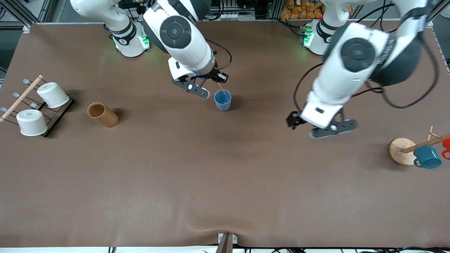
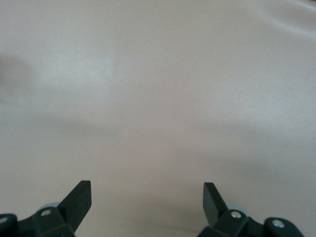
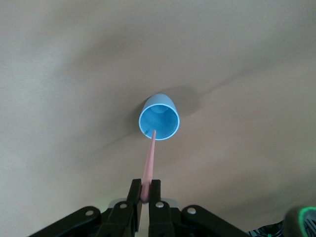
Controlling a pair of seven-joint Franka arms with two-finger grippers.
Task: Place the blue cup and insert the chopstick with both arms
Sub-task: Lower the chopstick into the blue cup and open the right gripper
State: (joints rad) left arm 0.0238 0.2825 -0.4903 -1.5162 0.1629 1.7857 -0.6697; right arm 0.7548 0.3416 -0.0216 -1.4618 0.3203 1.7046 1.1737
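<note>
The blue cup (image 1: 223, 100) stands upright on the brown table, mouth up; it also shows in the right wrist view (image 3: 159, 122). My right gripper (image 1: 214, 80) is over the cup, shut on the pinkish-red chopstick (image 1: 220, 88). In the right wrist view the chopstick (image 3: 149, 165) runs from the shut gripper (image 3: 146, 190) down to the cup's mouth, its tip at the rim opening. My left gripper (image 1: 328, 128) is open and empty above bare table toward the left arm's end; in the left wrist view its gripper (image 2: 147, 197) shows only bare table between the fingers.
A brown wooden cylinder holder (image 1: 102, 114) stands upright toward the right arm's end, beside a rack (image 1: 52, 117) with two white cups (image 1: 52, 95). At the left arm's end a round wooden stand (image 1: 402, 151) carries a teal mug (image 1: 427, 157) and a red one (image 1: 446, 144).
</note>
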